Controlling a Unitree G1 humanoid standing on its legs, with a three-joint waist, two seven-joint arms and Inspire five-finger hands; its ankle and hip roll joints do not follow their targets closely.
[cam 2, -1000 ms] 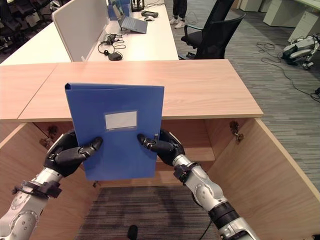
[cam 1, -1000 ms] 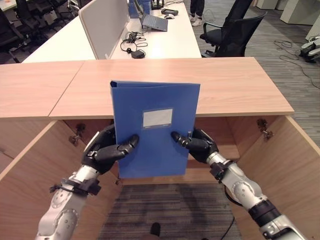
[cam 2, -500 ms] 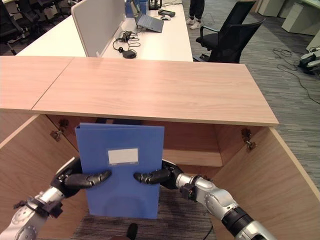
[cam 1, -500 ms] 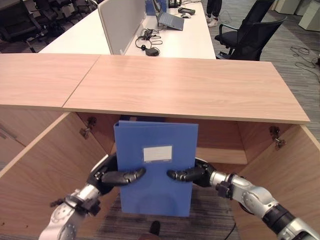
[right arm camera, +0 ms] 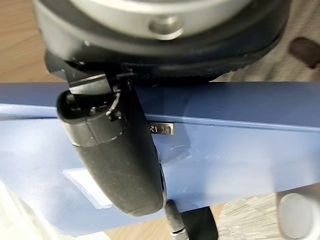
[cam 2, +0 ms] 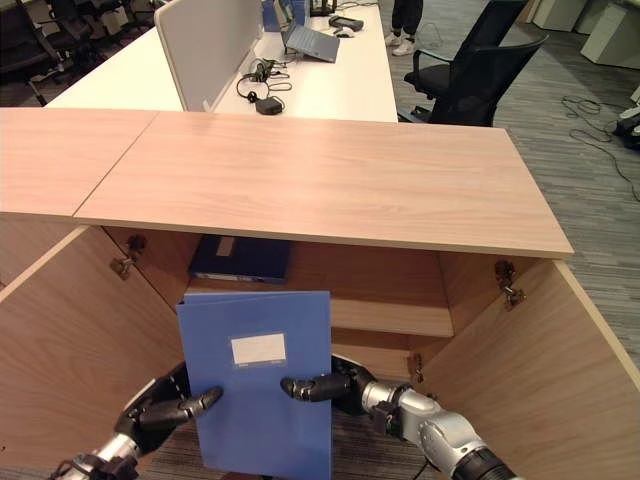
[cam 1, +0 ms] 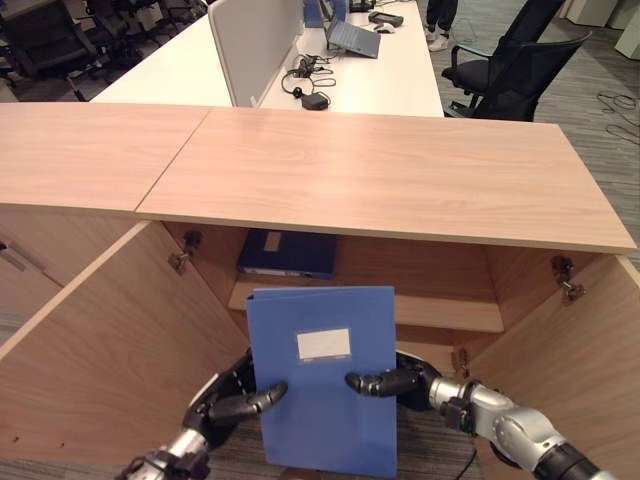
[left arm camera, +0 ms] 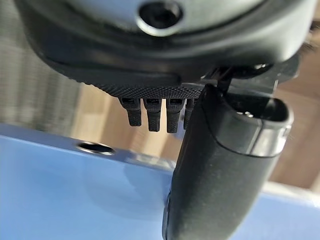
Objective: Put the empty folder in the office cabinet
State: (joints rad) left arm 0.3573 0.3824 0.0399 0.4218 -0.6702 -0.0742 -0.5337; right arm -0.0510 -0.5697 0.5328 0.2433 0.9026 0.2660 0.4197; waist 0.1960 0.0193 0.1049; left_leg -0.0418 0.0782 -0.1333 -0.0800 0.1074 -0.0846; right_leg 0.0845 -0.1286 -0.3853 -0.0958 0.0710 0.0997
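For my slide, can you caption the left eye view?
The right hand, with the left letting go, holds a blue folder upright before the open cabinet.

Blue folder (cam 1: pixel 322 385) upright between left hand (cam 1: pixel 228 399) and right hand (cam 1: pixel 398 381), before open cabinet (cam 1: pixel 420 290).

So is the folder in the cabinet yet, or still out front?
Still out. The folder stands upright before the open cabinet, held by the right robot hand as the left one lets go, below the shelf.
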